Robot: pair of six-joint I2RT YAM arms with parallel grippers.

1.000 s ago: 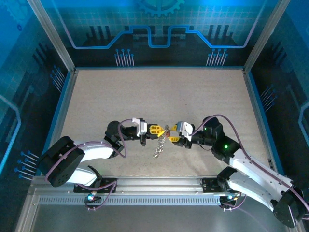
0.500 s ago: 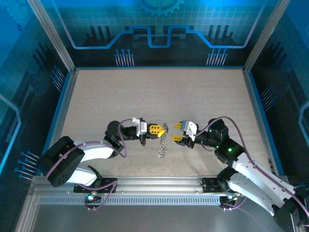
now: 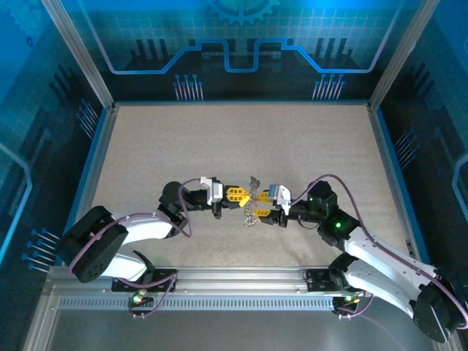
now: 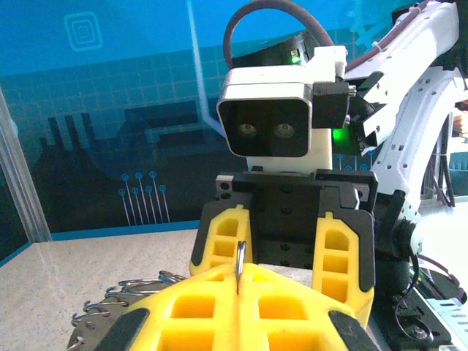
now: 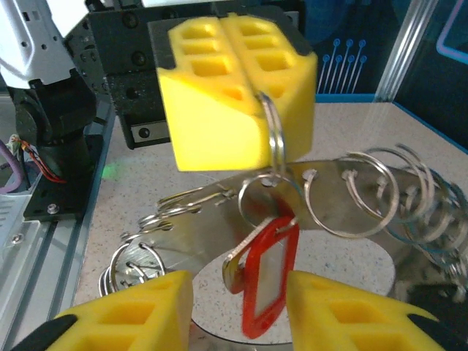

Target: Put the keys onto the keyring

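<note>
Right wrist view: the left gripper (image 5: 252, 110) has its jaws clamped together on one loop of the keyring (image 5: 344, 194). The red-headed key (image 5: 267, 274) hangs below that loop, between the parted jaws of the right gripper (image 5: 238, 322); contact cannot be determined.

Left arm (image 3: 142, 228) and right arm (image 3: 387, 267): white shells, black joints, purple cable (image 4: 274, 6) loops. Fingers (image 4: 340, 248) are yellow blocks with rectangular cut-outs on black carriers — the right wrist adds a white two-lens camera housing (image 4: 267, 121) and green lamp (image 4: 338, 135).
</note>
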